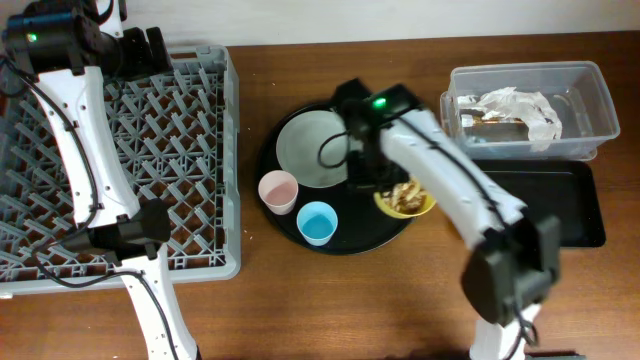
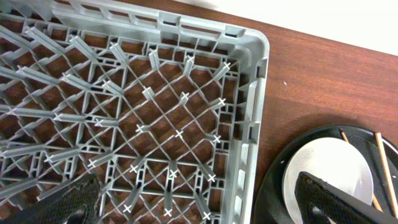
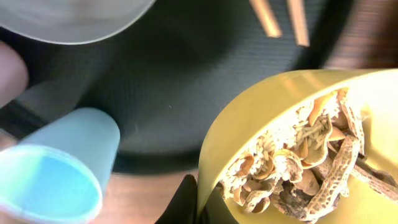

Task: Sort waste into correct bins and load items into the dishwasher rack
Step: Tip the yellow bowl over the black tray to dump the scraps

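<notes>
Right gripper [image 3: 202,208] looks clenched on the rim of the yellow bowl [image 3: 249,118]. 1 dark finger [image 3: 183,202] presses the outer wall, and we judge its partner to be inside, in front of the food scraps [image 3: 298,168]. A rim pinch makes sense: the bowl is heaped with shells and rice, and holding it by the edge lets the arm carry it level and tip it out later.

Left gripper [image 2: 202,199] hangs over the far corner of the dishwasher rack [image 2: 249,124], jaws spread wide and holding nothing. We read that as waiting clear of the working arm.

From overhead, the bowl is held above the right edge of the round black tray [image 1: 350,240]. The plate [image 1: 310,148], pink cup [image 1: 278,190] and light blue cup [image 1: 316,222] share that tray. To the right, the clear tub [image 1: 600,100] holds napkins [image 1: 515,105] and a gold-brown wrapper [image 1: 485,120], with the shallow black tray [image 1: 560,200] just below it. We judge that tray to be where the scraps go.

Only the right wrist view shows the grip, because the arm covers it from above. It also catches 2 chopsticks [image 3: 280,15], which the overhead view hides. The left wrist view places them beside the plate.
</notes>
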`<action>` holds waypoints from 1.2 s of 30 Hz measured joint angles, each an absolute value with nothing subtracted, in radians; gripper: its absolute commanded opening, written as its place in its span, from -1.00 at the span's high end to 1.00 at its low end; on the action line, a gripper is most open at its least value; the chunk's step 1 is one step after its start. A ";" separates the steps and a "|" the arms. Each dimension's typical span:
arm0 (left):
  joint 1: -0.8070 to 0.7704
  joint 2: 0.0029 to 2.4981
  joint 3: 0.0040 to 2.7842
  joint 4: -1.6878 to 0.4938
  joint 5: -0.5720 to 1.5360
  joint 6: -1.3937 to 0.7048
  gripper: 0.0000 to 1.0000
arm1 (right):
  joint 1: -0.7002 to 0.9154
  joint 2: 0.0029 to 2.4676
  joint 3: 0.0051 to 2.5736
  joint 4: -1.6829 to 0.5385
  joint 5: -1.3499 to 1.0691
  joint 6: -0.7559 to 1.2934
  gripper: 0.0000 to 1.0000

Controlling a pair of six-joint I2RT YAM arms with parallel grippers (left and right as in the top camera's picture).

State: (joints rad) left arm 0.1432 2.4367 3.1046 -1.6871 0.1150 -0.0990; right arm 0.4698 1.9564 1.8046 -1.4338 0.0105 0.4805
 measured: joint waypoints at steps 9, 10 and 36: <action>0.144 2.437 3.104 -1.687 0.115 -0.099 -0.98 | 0.236 1.699 1.810 -1.620 -0.075 0.320 0.92; 0.143 2.437 3.105 -1.687 0.115 -0.099 -0.98 | 0.203 1.684 1.810 -1.620 -0.092 0.292 0.92; 0.144 2.437 3.105 -1.687 0.115 -0.099 -0.98 | -0.672 1.645 1.184 -1.103 -0.960 -0.445 0.92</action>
State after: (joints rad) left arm 0.1436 2.4367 3.1046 -1.6871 0.1150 -0.0990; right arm -0.6724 1.6447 1.1835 -1.1030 -0.9604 -0.4450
